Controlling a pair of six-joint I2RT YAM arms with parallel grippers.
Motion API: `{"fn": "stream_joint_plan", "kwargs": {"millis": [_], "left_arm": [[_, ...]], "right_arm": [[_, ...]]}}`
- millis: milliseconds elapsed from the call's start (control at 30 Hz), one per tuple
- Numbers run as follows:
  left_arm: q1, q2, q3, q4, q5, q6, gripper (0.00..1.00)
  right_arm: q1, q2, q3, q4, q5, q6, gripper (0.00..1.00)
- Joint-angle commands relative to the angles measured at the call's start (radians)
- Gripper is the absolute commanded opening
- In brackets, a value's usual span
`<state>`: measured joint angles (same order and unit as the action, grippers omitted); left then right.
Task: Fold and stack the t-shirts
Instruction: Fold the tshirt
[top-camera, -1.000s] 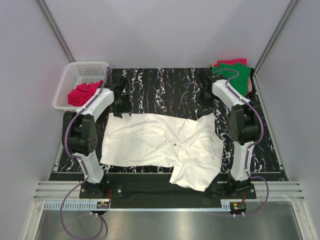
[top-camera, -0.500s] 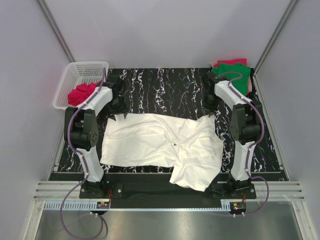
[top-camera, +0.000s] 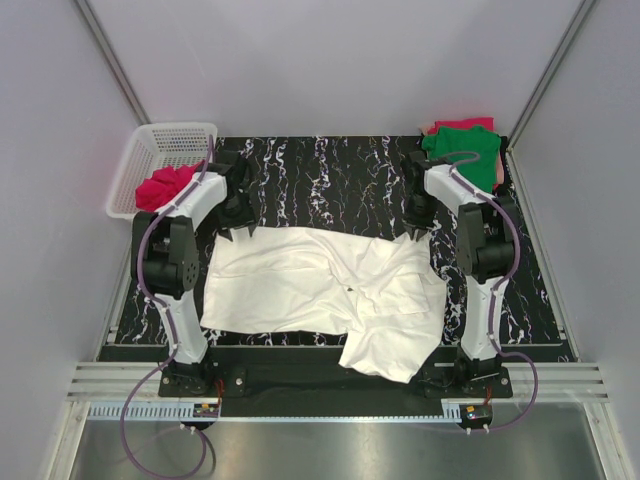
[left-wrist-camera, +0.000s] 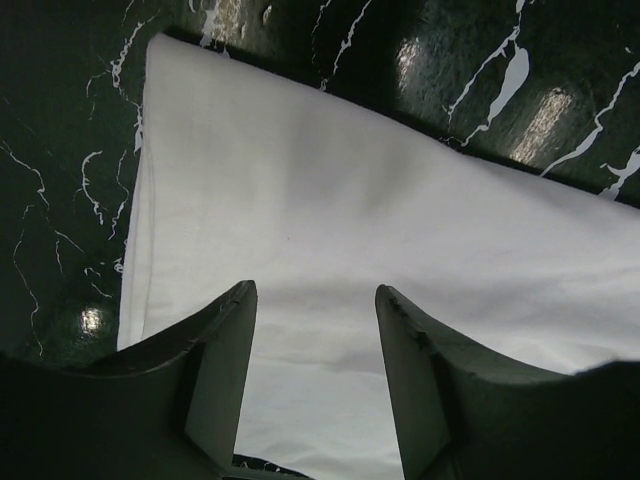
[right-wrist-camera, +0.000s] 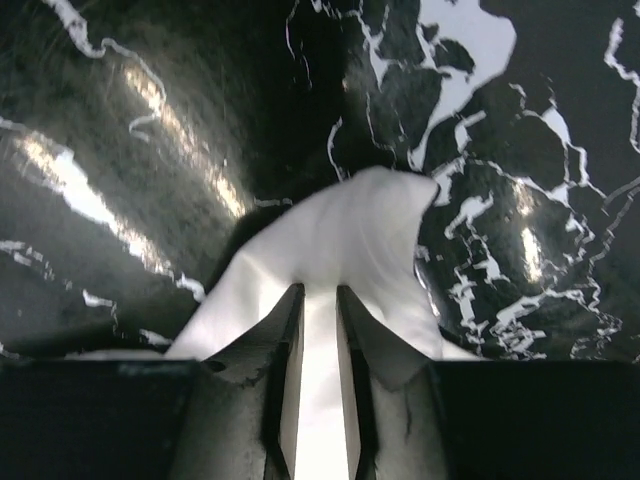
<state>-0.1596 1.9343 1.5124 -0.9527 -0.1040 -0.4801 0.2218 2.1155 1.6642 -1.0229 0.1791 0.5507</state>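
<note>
A white t-shirt (top-camera: 320, 285) lies spread across the black marbled table (top-camera: 330, 170), with its near right part hanging over the front edge. My left gripper (top-camera: 243, 230) stands open over the shirt's far left corner. In the left wrist view its fingers (left-wrist-camera: 225, 350) straddle flat white cloth (left-wrist-camera: 350, 200) without pinching it. My right gripper (top-camera: 412, 232) is at the far right corner. There its jaws (right-wrist-camera: 318, 290) stand narrow, closing on a raised pucker of the white shirt (right-wrist-camera: 360, 220). A green t-shirt (top-camera: 465, 148) lies at the back right. A pinkish-red one (top-camera: 165, 187) sits in the basket.
The white plastic basket (top-camera: 160, 140) stands off the table's back left corner. Grey walls close in both sides and the back. A strip of pinkish-red cloth (top-camera: 497, 172) shows under the green shirt. A metal rail (top-camera: 320, 385) runs along the near edge by the arm bases.
The right jaws opened, then narrowed onto the shirt's far right corner. Both grippers shifted slightly at the shirt's far edge. The shirt has hardly moved.
</note>
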Motion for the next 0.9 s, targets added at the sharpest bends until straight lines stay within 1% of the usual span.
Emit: {"fn": "stream_joint_plan", "kwargs": {"millis": [0, 67, 100, 133, 167, 200, 267, 300, 367, 433, 467, 500, 533, 667, 867], "left_arm": [[0.005, 0.032, 0.06, -0.012, -0.017, -0.014, 0.56], [0.005, 0.038, 0.071, -0.017, -0.014, -0.023, 0.57], [0.005, 0.038, 0.072, -0.017, -0.014, -0.025, 0.56], [0.005, 0.038, 0.072, -0.017, -0.017, -0.028, 0.56], [0.005, 0.04, 0.072, -0.02, -0.017, -0.028, 0.56], [0.006, 0.04, 0.072, -0.018, -0.019, -0.028, 0.54], [0.008, 0.046, 0.069, -0.02, -0.019, -0.026, 0.51], [0.011, 0.048, 0.068, -0.021, -0.019, -0.026, 0.45], [0.015, 0.051, 0.062, -0.024, -0.025, -0.028, 0.39], [0.02, 0.051, 0.057, -0.027, -0.025, -0.035, 0.28], [0.02, 0.052, 0.055, -0.031, -0.025, -0.037, 0.21], [0.022, 0.052, 0.055, -0.032, -0.028, -0.046, 0.04], [0.023, 0.054, 0.058, -0.032, -0.031, -0.049, 0.0], [0.023, 0.075, 0.074, -0.043, -0.028, -0.069, 0.0], [0.023, 0.078, 0.08, -0.051, -0.049, -0.078, 0.0]], "right_arm": [[-0.009, 0.067, 0.069, -0.002, 0.042, 0.026, 0.26], [-0.018, 0.086, 0.081, -0.003, 0.037, 0.029, 0.26], [-0.021, 0.092, 0.085, 0.001, 0.033, 0.031, 0.22], [-0.03, 0.098, 0.086, 0.001, 0.03, 0.034, 0.15], [-0.033, 0.113, 0.094, 0.001, 0.03, 0.035, 0.06], [-0.038, 0.118, 0.098, 0.001, 0.028, 0.041, 0.0], [-0.048, 0.132, 0.112, -0.006, 0.036, 0.052, 0.0], [-0.053, 0.135, 0.118, -0.012, 0.046, 0.058, 0.0], [-0.065, 0.133, 0.127, -0.032, 0.077, 0.072, 0.0], [-0.078, 0.13, 0.137, -0.048, 0.082, 0.081, 0.0], [-0.082, 0.124, 0.141, -0.049, 0.08, 0.078, 0.0], [-0.084, 0.123, 0.146, -0.051, 0.085, 0.08, 0.0], [-0.085, 0.121, 0.15, -0.052, 0.094, 0.075, 0.0], [-0.091, 0.135, 0.18, -0.077, 0.109, 0.061, 0.0], [-0.099, 0.126, 0.163, -0.083, 0.122, 0.051, 0.0]]}}
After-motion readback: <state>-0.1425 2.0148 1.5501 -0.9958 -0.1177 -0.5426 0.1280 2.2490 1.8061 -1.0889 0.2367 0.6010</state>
